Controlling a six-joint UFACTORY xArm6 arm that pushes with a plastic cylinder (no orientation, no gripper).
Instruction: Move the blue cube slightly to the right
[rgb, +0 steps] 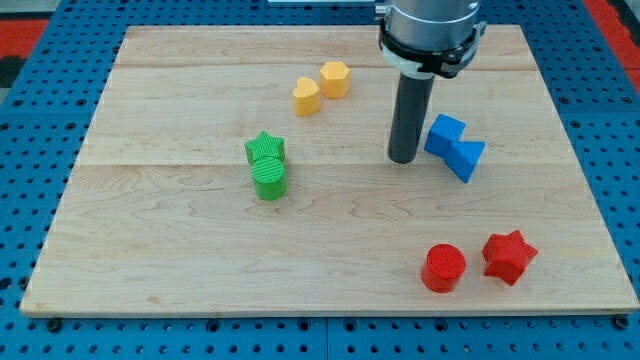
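The blue cube (444, 135) sits on the wooden board (180, 250) at the view's right of centre, touching a blue wedge-like block (467, 157) at its lower right. My tip (402, 159) is the lower end of the dark rod; it stands just to the view's left of the blue cube, a small gap away from it.
A green star (265, 148) and a green cylinder (269, 177) touch at the view's left of centre. Two yellow blocks (306, 97) (335, 79) lie near the top. A red cylinder (444, 268) and a red star (509, 256) lie at the bottom right.
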